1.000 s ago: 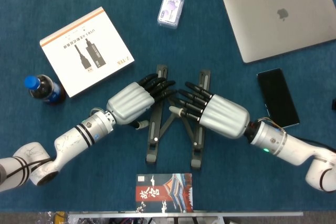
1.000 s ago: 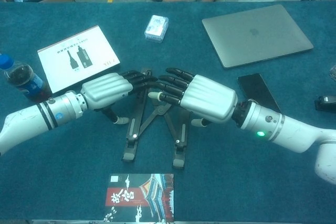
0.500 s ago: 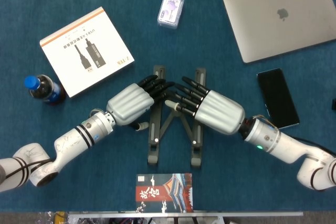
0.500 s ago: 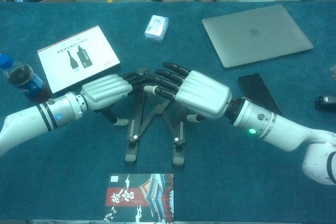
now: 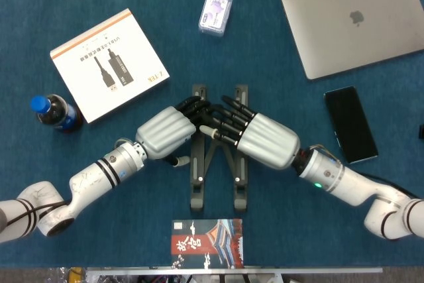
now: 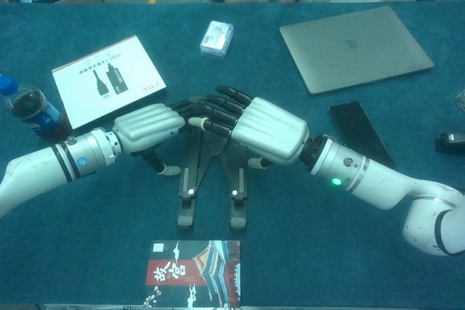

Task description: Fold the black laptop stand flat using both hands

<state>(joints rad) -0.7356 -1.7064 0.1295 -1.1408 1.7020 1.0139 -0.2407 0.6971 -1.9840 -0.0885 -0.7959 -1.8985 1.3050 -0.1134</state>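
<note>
Between the left robot hand point(image 5: 167, 130) and right robot hand point(image 5: 255, 137), both pressing without a clear grip, the nearly closed stand point(image 5: 217, 170) could pinch overlapping fingertips point(image 5: 211, 118) or skid.

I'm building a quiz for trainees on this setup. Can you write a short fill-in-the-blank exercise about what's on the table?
1. The left hand and right hand both rest on the black ____.
2. The silver laptop has its lid ____.
3. The bottle has a ____ cap.
4. The phone lies beside the ____ arm.

Missing words: laptop stand; closed; blue; right
</note>
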